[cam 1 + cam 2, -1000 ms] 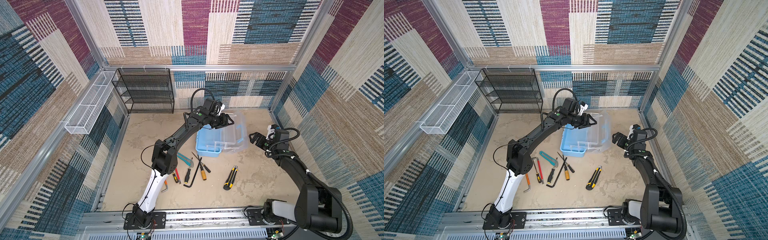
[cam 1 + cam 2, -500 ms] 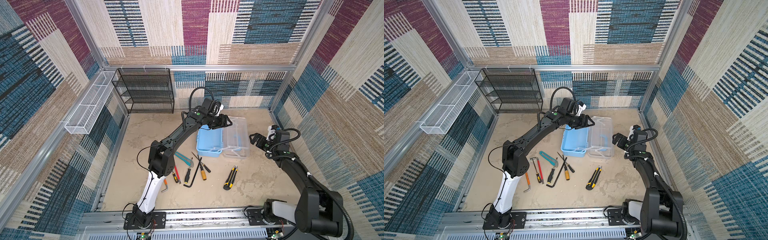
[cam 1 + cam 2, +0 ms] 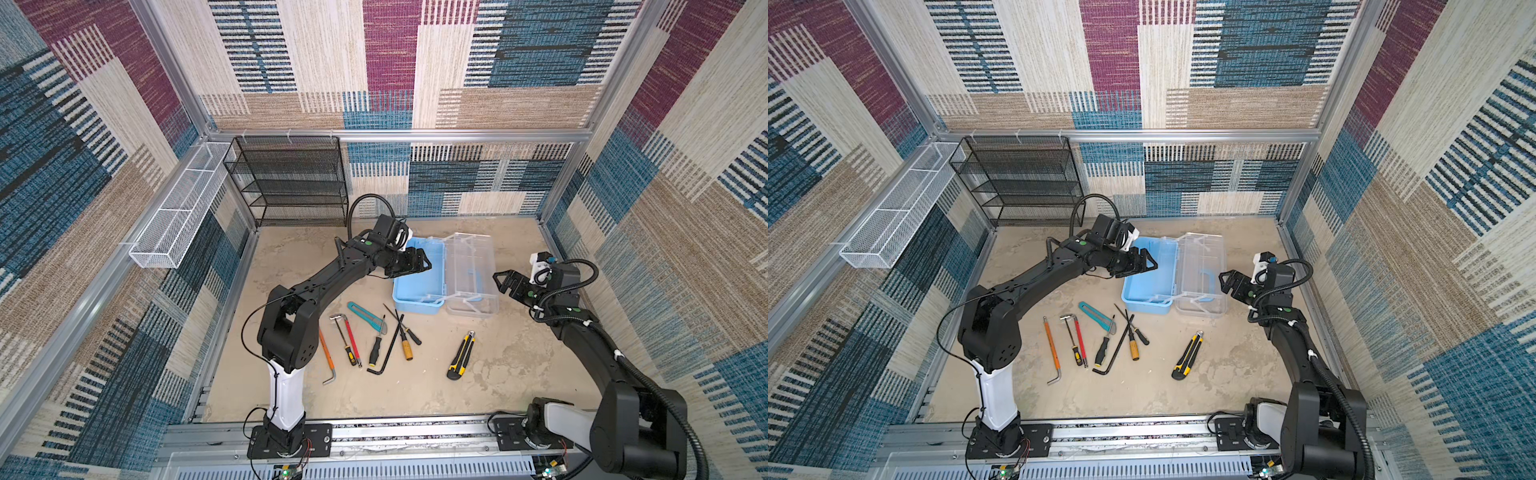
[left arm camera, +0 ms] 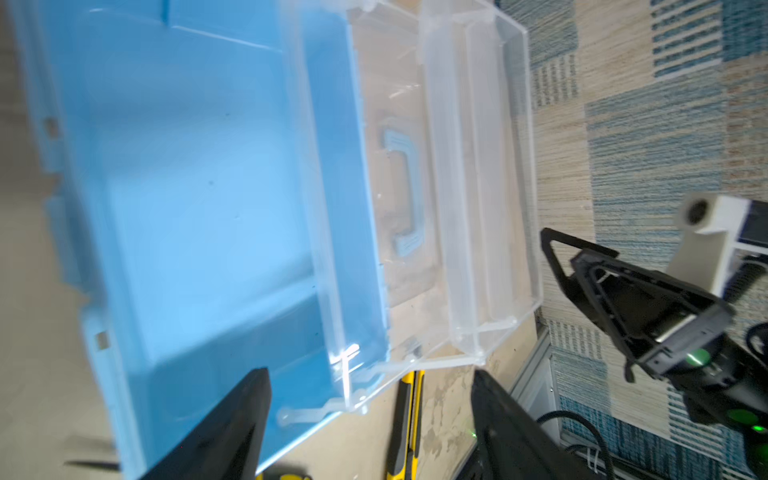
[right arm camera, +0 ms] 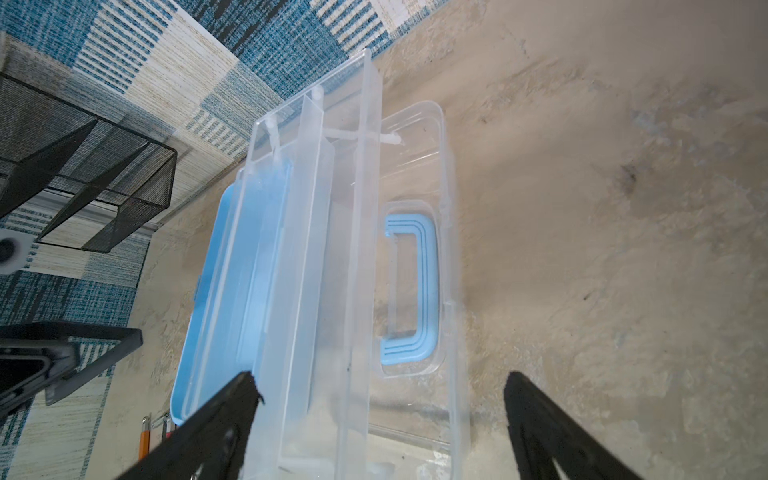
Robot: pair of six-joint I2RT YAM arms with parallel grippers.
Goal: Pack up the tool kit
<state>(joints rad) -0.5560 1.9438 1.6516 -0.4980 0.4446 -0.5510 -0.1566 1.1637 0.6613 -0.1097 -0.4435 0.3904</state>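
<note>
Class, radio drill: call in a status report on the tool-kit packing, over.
Left tool open above blue box. Right tool open beside clear lid. Box open, empty; screwdrivers, knives, hex keys loose on table. No obstruction seen.

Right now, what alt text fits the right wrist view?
A light blue box lies open on the beige tabletop, its clear tray and clear lid swung out beside it, blue handle showing. The right tool hovers open, empty.

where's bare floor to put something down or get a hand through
Bare: the floor between the black rack and the blue box; the front strip between the tools and the rail; right of the yellow knife. Crowded: among those tools, before the box.
</note>
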